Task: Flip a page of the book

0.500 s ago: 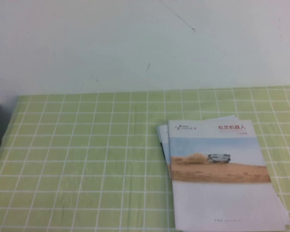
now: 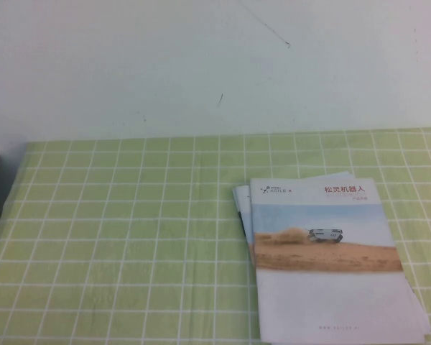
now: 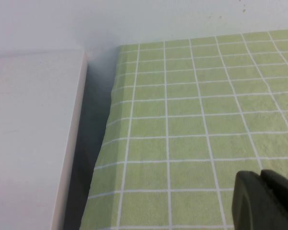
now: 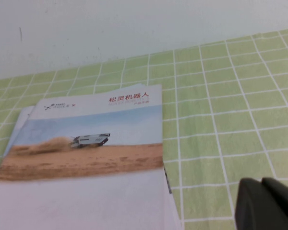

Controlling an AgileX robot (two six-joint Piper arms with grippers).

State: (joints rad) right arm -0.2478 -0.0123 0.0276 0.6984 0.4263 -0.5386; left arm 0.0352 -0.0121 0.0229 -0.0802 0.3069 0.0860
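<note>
the closed book [image 2: 323, 251] lies flat on the checked tablecloth [image 2: 129, 237]. the right gripper [image 4: 269, 203] hovers beside it, fingers pressed together. the left gripper [image 3: 266, 201] hangs low near the cloth's edge, fingers together, holding nothing.

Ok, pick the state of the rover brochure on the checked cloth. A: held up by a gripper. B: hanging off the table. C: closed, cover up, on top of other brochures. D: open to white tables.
C: the book lies closed, cover up, on other brochures; right gripper shut beside it, left gripper away.

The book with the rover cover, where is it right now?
The book lies closed on the table's near right, topping a stack of similar brochures; the right gripper hovers beside its right edge.
</note>
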